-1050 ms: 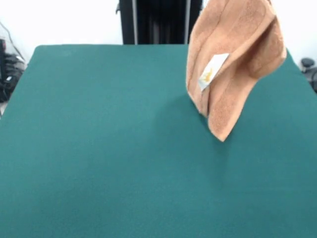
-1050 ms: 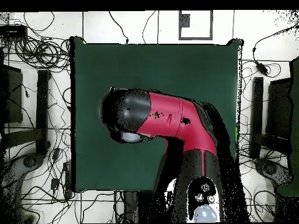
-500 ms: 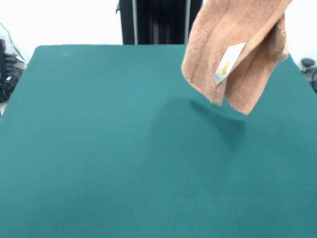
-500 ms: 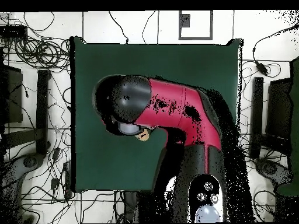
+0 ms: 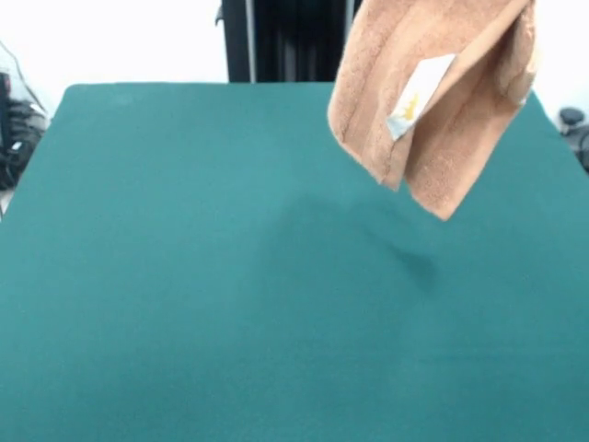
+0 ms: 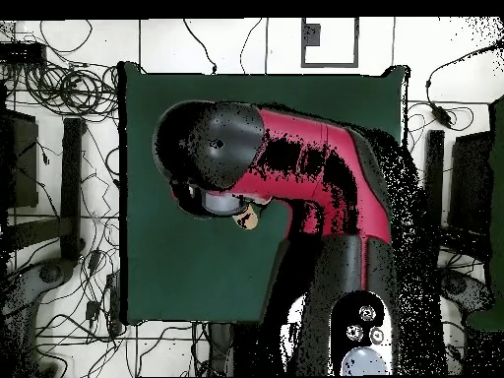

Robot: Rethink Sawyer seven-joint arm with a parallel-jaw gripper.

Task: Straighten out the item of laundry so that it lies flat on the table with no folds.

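Note:
The item of laundry [image 5: 433,92], an orange-tan terry towel, hangs in the air over the far right of the table [image 5: 184,276]. It is doubled over, and its white label [image 5: 419,87] with yellow print faces the front view. Its lowest corner is clear of the green cloth and casts a shadow [image 5: 368,230] below. The top of the towel runs off the picture's upper edge, where the gripper holding it is out of sight. In the overhead view the red and black arm [image 6: 295,177] covers the gripper, and only a small tan bit of towel [image 6: 248,219] peeks out beneath it.
A black upright post [image 5: 294,41] stands behind the table's far edge. Cables and dark equipment [image 6: 59,148] lie on the floor round the table [image 6: 325,108] in the overhead view.
The towel has risen off the table and its low corner is now higher and a little further right. In the overhead view the arm's head looms larger.

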